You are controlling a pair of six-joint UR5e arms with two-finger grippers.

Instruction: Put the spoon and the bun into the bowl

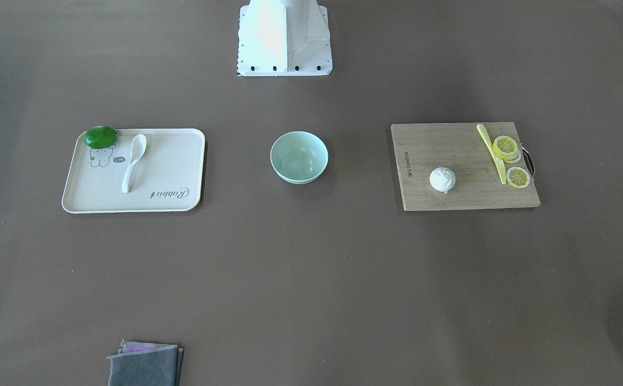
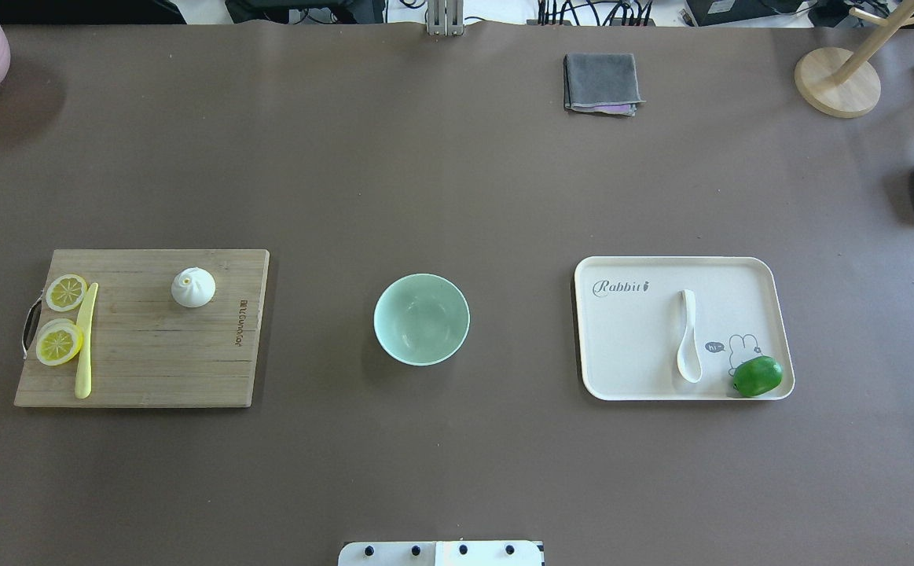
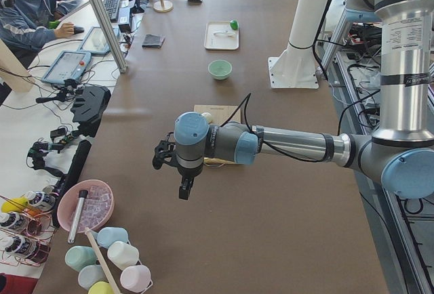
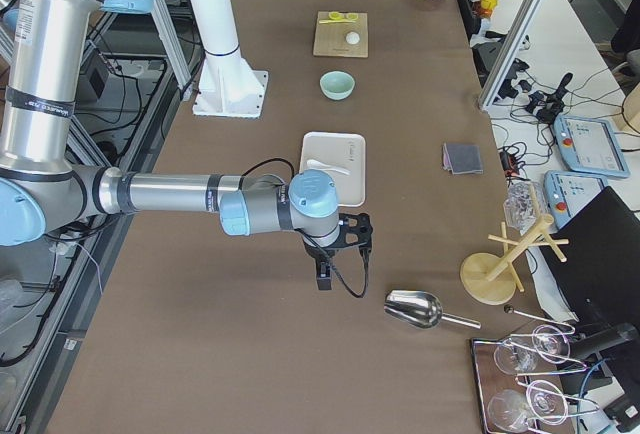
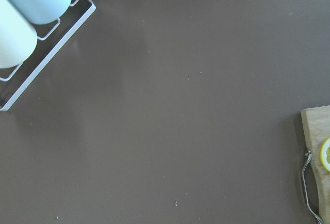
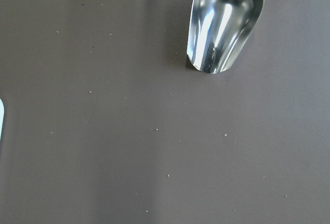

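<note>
Midtable, one bowl (image 2: 394,314) stands well apart from one spoon (image 2: 689,346) and one bun (image 2: 193,287); whether the left gripper (image 3: 184,189) and right gripper (image 4: 323,276) are parted or closed cannot be told.

The left arm (image 3: 291,143) and right arm (image 4: 170,194) are silver tubes joined by grey housings with round pale-blue caps (image 3: 191,128). A thin black cable (image 4: 268,162) loops along each forearm. The left gripper (image 3: 184,191) and right gripper (image 4: 322,279) are black. Small dark lettering (image 3: 405,78) on the upright tubes is too small to read. A white column (image 3: 308,16) rises from a white base plate (image 1: 284,56) with black screws (image 1: 275,68), midway along the bench's (image 1: 311,279) long edge.
</note>
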